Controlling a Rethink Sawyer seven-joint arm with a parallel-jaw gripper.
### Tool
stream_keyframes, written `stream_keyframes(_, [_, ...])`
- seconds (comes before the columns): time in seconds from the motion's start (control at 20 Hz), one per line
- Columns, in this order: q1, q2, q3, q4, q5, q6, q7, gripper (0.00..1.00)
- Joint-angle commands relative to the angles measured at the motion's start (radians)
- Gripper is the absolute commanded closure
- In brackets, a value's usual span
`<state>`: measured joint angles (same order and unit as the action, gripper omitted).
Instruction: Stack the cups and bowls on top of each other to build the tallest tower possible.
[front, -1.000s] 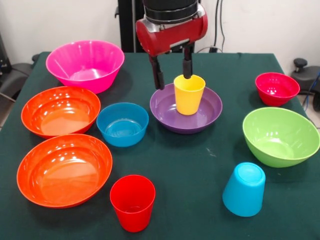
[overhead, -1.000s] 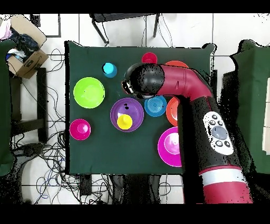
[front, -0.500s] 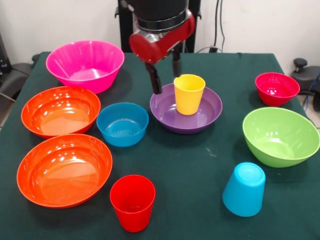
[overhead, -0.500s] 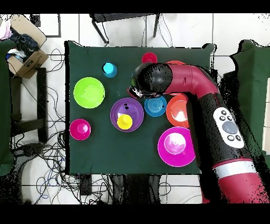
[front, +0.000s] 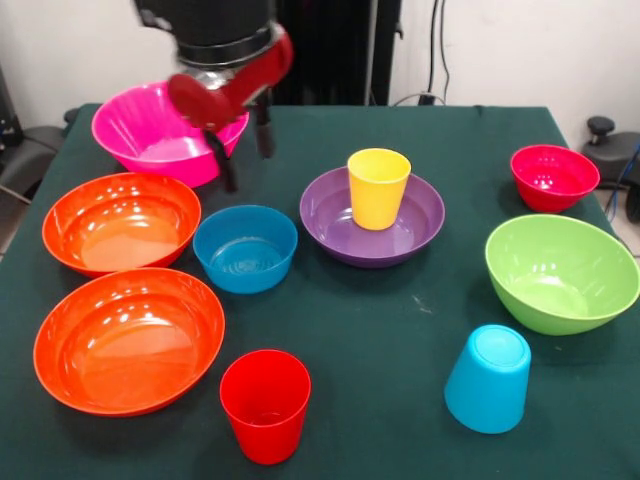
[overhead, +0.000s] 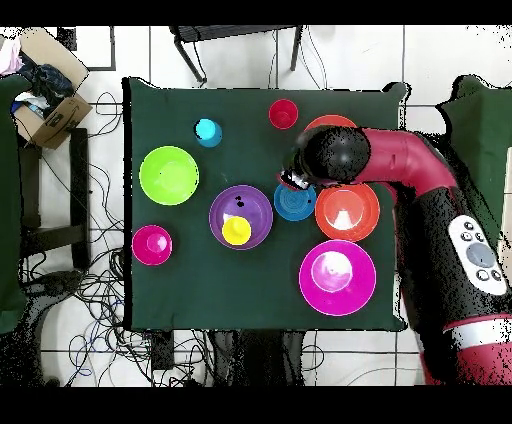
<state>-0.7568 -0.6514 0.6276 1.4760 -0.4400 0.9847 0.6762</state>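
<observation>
Hovering above the blue bowl (front: 245, 248), your gripper (front: 246, 145) hangs empty, fingers apart; yellow cup (front: 378, 187) sits upright in purple bowl (front: 330, 220).

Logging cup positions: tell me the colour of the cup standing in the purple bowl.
Yellow cup; clearest in the front view, upright inside the purple bowl.

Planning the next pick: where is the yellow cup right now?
Front view: the yellow cup stands upright inside the purple bowl at mid-table, right of the small blue bowl.
</observation>
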Motion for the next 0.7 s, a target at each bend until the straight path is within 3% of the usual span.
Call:
stream_keyframes(0.05, [-0.052,0.089,0.073,0.037,-0.158,-0.013,-0.347,0.0])
stream_keyframes(0.4, [-0.075,0.105,0.106,0.079,-0.241,-0.074,-0.373,0.0])
stream_keyframes(0.7, [-0.095,0.098,0.174,0.128,-0.282,-0.051,-0.443,0.0])
